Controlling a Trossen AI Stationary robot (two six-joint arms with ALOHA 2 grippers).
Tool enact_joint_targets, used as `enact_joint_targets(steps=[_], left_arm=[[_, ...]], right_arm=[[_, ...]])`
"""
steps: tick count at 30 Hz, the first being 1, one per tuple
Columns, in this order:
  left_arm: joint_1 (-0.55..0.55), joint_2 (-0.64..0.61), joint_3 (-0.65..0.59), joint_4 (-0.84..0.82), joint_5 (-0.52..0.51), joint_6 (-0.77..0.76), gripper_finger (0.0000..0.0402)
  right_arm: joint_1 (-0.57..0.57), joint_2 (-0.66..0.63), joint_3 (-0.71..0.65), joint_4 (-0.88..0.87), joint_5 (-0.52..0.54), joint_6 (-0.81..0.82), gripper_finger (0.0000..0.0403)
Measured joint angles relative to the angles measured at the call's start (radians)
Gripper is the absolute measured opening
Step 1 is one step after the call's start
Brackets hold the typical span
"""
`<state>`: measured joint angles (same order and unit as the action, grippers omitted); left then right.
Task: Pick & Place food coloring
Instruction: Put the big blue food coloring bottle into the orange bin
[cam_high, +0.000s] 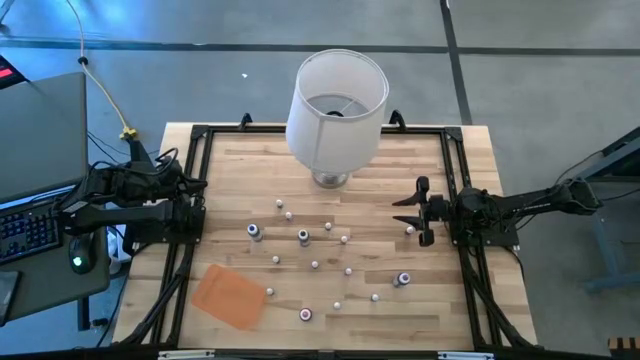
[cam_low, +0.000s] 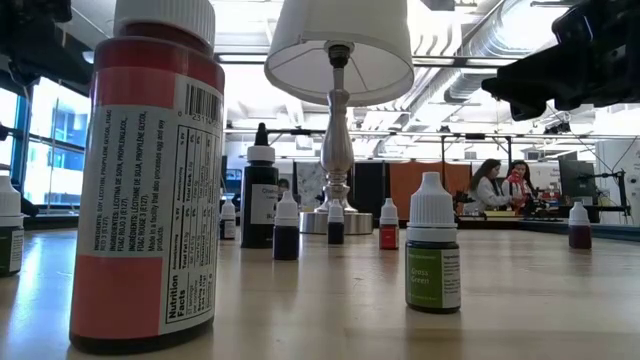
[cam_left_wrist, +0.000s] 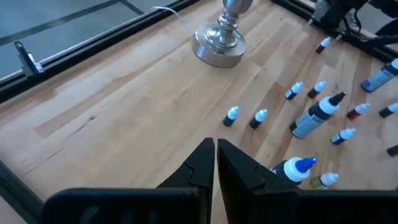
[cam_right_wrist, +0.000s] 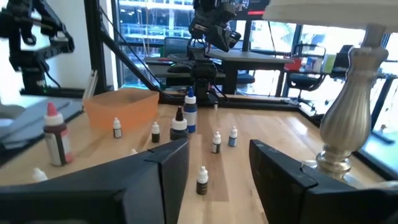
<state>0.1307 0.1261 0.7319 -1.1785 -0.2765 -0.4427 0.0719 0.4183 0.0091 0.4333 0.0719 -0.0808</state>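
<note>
Wooden table (cam_high: 240, 170) — roughly fifteen food coloring bottles (cam_high: 303, 236); left gripper (cam_left_wrist: 215, 163) pressed together, right gripper (cam_high: 415, 212) spread.

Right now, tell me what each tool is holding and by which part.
Nothing is held. The left tool is shut on nothing at the table's left edge; the right tool is open above the bottles.

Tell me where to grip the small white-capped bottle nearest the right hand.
Take the bottle by its dark body, below the tapering white cap. It stands upright with room around it, so the open right hand can back off and come down to it.
</note>
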Motion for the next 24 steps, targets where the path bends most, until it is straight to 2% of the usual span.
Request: enact_joint_targets(steps=[10,18,24], left_arm=[[0.000,0.000,0.000,0.001,-0.049,-0.089,0.0018],[0.000,0.000,0.000,-0.006,-0.074,-0.059,0.0018],[0.000,0.000,-0.024,0.054,-0.075,-0.077,0.0018]], right_arm=[[0.000,0.000,0.000,0.005,0.000,-0.051,0.0156],[0.000,0.000,0.000,0.028,-0.004,-0.134,0.0162],[0.000,0.000,0.000,0.069,-0.089,-0.111,0.0160]])
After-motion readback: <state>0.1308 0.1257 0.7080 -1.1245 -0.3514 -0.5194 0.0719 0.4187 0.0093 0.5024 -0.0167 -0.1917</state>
